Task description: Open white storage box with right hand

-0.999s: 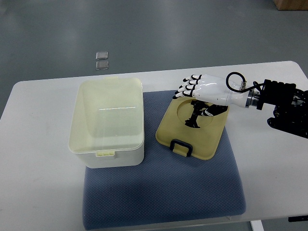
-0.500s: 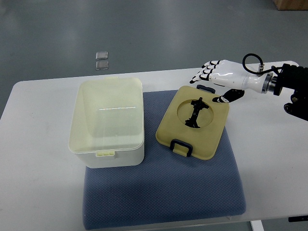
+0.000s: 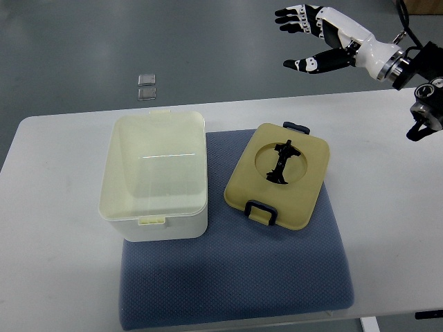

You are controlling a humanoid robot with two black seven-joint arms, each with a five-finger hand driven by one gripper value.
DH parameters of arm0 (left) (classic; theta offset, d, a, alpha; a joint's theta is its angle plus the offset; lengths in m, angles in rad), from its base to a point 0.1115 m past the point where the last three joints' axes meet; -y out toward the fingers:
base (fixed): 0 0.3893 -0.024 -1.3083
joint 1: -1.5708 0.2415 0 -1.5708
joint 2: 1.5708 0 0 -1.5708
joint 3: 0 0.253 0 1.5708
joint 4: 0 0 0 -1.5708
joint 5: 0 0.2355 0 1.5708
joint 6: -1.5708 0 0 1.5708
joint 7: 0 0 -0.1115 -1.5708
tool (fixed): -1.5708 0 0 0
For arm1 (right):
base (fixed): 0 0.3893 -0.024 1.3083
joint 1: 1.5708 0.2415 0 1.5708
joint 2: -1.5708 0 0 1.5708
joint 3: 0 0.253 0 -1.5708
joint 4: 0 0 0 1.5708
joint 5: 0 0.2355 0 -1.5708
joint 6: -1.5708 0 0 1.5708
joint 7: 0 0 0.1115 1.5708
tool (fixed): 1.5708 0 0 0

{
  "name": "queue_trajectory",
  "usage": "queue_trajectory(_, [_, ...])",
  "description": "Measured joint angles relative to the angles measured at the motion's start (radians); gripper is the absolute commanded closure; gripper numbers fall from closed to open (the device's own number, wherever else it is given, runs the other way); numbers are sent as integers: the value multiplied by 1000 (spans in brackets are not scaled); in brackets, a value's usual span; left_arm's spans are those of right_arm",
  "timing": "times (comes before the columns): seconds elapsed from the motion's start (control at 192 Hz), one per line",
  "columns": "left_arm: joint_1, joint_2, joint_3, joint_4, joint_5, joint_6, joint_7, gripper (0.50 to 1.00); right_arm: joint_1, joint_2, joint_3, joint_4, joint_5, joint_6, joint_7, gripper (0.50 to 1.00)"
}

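Above the counter's far right corner: right hand point(image 3: 320, 36), fingers spread, palm empty
Lid point(image 3: 277, 175): tan, flat on the blue mat point(image 3: 235, 277), beside the box
White storage box point(image 3: 154, 176): uncovered, on the mat's left edge
Counter point(image 3: 55, 277): white

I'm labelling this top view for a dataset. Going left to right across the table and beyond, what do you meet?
White storage box, open and without its lid → tan lid lying flat on the blue mat → right robot hand, open and raised beyond the table's far edge.
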Motion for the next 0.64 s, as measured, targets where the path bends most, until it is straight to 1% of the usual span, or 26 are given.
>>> queue_trajectory(0.062, [0, 0, 0, 0, 0, 0, 0, 500, -17, 13, 0, -2, 133, 1, -75, 640])
queue_trajectory(0.13, [0, 0, 0, 0, 0, 0, 0, 500, -31, 23, -1, -4, 245, -6, -141, 630])
queue_trajectory(0.182, [0, 0, 0, 0, 0, 0, 0, 500, -40, 29, -3, -6, 309, -10, -182, 611])
queue_trajectory(0.229, [0, 0, 0, 0, 0, 0, 0, 500, -49, 33, -3, -6, 355, -13, -208, 611])
queue_trajectory(0.297, [0, 0, 0, 0, 0, 0, 0, 500, -66, 37, -3, -8, 388, -19, -222, 601])
queue_trajectory(0.344, [0, 0, 0, 0, 0, 0, 0, 500, -79, 38, 0, -8, 399, -28, -222, 577])
queue_trajectory(0.5, [0, 0, 0, 0, 0, 0, 0, 500, -105, 43, 11, -17, 406, -48, -220, 576])
queue_trajectory(0.64, [0, 0, 0, 0, 0, 0, 0, 500, -118, 71, 13, -22, 406, -38, -219, 574])
